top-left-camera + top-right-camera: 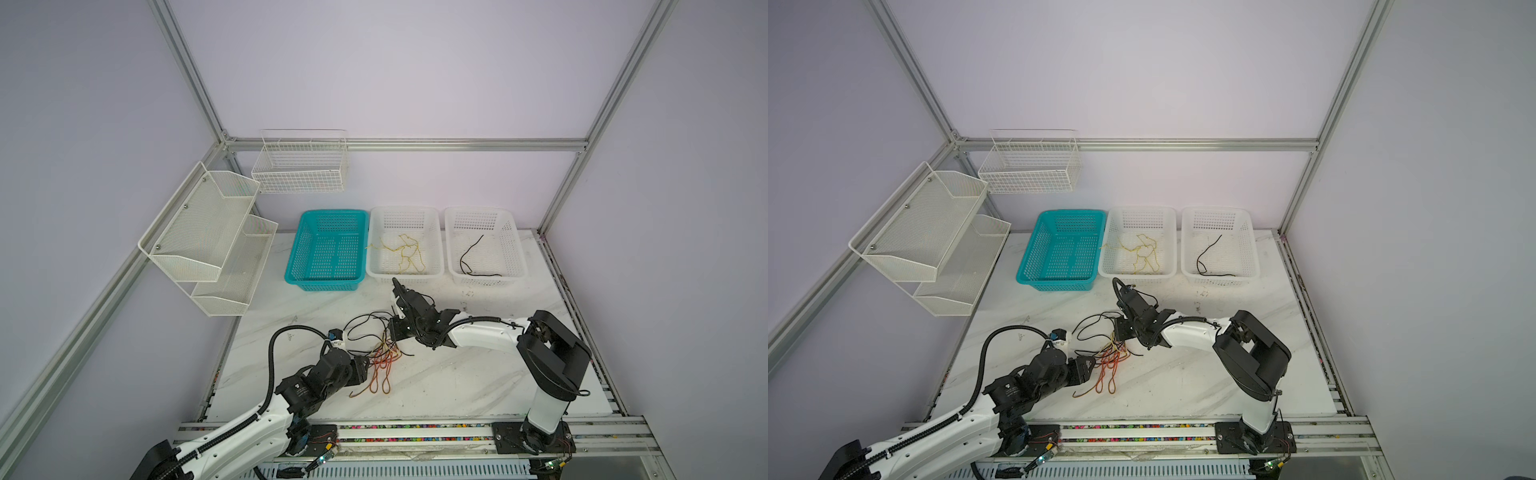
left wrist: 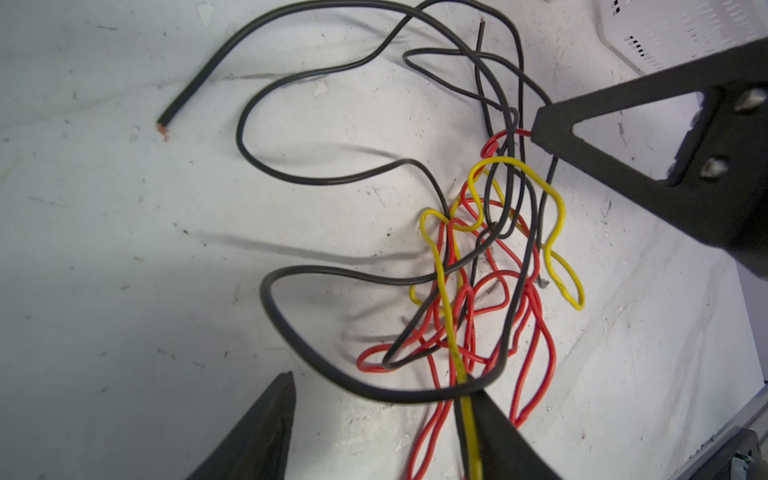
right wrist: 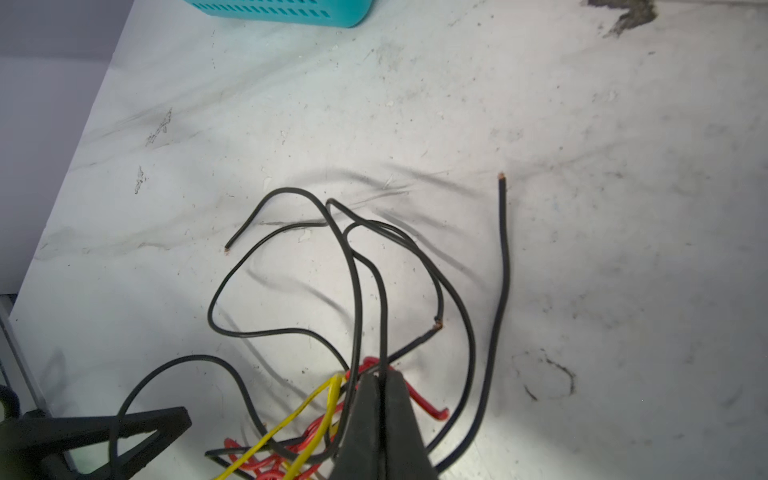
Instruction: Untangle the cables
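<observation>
**Three-colour cable knot mid-table, right tool pinched on it**

The cables (image 1: 382, 357) are thin, round, smooth-jacketed wires in black, yellow and red-orange. They are knotted into one heap on the white marbled table (image 1: 457, 382) between the two arms. Black strands arc out in wide loops and end in bare copper tips. The red ones lie in long narrow loops, and yellow weaves through the middle. How many strands of each colour sit in the knot cannot be told.

The right tool (image 3: 380, 376) has its two black tapered fingers pressed together at the heap's far edge, with a black strand running into the tip and a red one passing beneath. The left tool (image 2: 382, 382) stands wide apart at the near edge. A yellow strand runs along one finger (image 2: 498, 436) and a black loop crosses its tip; neither is clamped.

Behind the heap stand three perforated plastic baskets in a row:
- a teal basket (image 1: 332, 212);
- a middle white basket (image 1: 405, 209) holding looped yellow cable (image 1: 405, 249);
- a right white basket (image 1: 478, 210) holding one black cable (image 1: 461, 262).

Two white metal racks hang on the walls: a two-tier mesh shelf (image 1: 199, 232) and a wire grid basket (image 1: 299, 166).
</observation>
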Controlling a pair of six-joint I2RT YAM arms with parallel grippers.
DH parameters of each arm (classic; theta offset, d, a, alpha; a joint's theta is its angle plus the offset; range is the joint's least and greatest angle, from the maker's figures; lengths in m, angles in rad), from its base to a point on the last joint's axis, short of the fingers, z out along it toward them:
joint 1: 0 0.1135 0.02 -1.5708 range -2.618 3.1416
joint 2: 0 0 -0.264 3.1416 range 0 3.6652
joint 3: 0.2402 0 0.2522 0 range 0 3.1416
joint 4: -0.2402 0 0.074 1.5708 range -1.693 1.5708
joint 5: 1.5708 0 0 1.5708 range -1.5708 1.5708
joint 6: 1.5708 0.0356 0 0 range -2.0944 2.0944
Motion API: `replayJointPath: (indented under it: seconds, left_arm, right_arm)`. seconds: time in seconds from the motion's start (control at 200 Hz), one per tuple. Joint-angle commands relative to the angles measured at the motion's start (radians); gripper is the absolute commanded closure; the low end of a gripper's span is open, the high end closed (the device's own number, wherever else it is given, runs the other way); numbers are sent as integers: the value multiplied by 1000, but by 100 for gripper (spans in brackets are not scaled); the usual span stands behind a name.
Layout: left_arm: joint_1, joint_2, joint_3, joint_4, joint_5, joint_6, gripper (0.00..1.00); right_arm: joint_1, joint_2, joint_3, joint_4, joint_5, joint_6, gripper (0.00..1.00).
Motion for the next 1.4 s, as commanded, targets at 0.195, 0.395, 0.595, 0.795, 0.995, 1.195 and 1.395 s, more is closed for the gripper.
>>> replayJointPath:
  seconds: [0.195, 0.395, 0.595, 0.795, 0.995, 1.195, 1.395]
  left_arm:
    - [3, 79, -44, 112, -10, -7, 45]
    - [3, 126, -44, 152, -7, 4, 48]
    - [4, 159, -44, 175, 2, 6, 52]
    - [4, 152, -47, 162, 0, 7, 54]
    - [3, 142, -52, 164, -9, 11, 57]
    - [5, 176, -53, 191, -2, 13, 65]
    - [5, 206, -44, 206, 2, 20, 77]
  right_arm:
    - [6, -320, 81, -171, 79, -77, 100]
    - [7, -496, 207, -310, 154, -108, 100]
    - [6, -583, 387, -418, 277, -155, 100]
    - [7, -630, 567, -442, 432, -221, 100]
    - [7, -592, 804, -475, 494, -269, 100]
    - [7, -555, 956, -473, 565, -295, 100]
    - [6, -565, 1000, -464, 593, -293, 100]
